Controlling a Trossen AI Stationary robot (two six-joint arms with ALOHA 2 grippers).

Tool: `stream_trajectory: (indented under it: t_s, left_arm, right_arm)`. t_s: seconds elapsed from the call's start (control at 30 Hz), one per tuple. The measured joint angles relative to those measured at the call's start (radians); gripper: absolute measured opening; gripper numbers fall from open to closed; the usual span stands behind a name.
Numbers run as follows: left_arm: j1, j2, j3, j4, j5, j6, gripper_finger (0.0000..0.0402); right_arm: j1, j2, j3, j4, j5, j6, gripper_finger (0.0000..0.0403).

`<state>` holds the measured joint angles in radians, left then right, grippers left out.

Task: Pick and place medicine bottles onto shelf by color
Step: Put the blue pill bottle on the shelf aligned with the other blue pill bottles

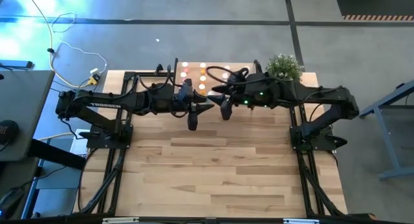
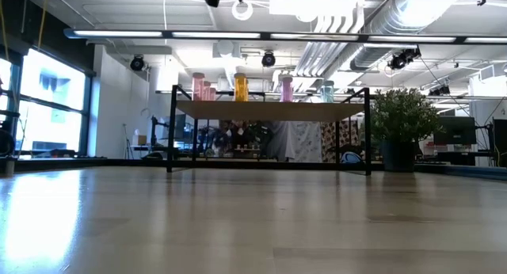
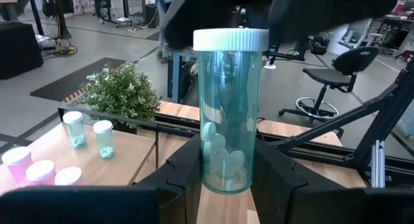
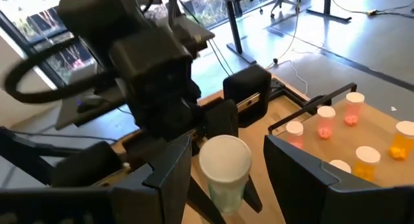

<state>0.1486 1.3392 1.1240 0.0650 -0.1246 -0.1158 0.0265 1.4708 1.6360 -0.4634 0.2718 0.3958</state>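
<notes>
The left gripper (image 3: 226, 179) is clamped on the lower body of a teal bottle (image 3: 229, 114), probably light, rigid and slick; the right gripper's (image 4: 226, 166) fingers stand apart around its cap.

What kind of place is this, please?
Probably a robotics lab or workshop: exposed ceiling ducts, an office chair on bare concrete floor, and a wooden table carrying two robot arms.

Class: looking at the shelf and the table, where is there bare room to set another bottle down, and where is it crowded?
The widest bare patch is the table in front of both grippers, bordered by the arm bases. The shelf is crowded with pink and orange bottles. The left gripper holds the teal bottle there, facing the right gripper, so the space between them is tight. The plant fills the corner.
</notes>
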Motion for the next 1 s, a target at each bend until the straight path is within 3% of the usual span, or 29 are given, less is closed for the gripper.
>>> stream_trajectory:
  t_s: [0.3, 0.63, 1.0]
  left_arm:
    - [0.0, 0.0, 0.0, -0.001, 0.0, 0.015, 0.0097]
    - [0.001, 0.0, 0.0, -0.016, -0.003, 0.015, 0.0097]
    - [0.002, 0.0, 0.0, -0.016, 0.001, 0.016, 0.0105]
  right_arm:
    - [0.0, 0.034, 0.0, -0.002, 0.004, -0.013, 0.018]
    - [0.0, 0.034, 0.0, 0.005, 0.008, -0.037, 0.0095]
    - [0.0, 0.034, 0.0, 0.005, 0.013, -0.024, 0.0107]
